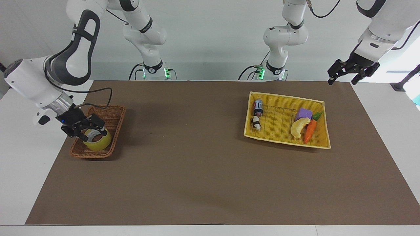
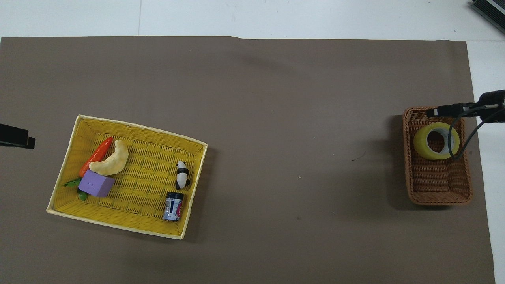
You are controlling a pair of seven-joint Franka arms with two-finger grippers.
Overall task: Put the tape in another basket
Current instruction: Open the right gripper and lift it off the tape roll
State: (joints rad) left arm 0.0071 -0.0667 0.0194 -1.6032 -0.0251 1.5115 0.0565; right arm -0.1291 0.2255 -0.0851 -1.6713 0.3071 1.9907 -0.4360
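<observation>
Brown mat (image 1: 197, 170) on white table. Tape (image 1: 97, 141) sits in brown basket (image 1: 113, 114), right arm's end; my right gripper (image 1: 86, 129) hangs wide open just above it, not gripping. My left gripper (image 1: 352, 70) waits open, over mat's corner.

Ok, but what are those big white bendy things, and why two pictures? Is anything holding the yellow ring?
Those are two robot arms, each ending in a two-finger gripper. One picture looks at them from across the table; the other looks down from above them. The yellow ring is a roll of tape. It lies tilted in the small brown basket, and nothing holds it: the right gripper hangs open just over it. The left gripper, open too, waits in the air at its own end. The big yellow basket holds a toy carrot, banana, purple block, panda and small can.
</observation>
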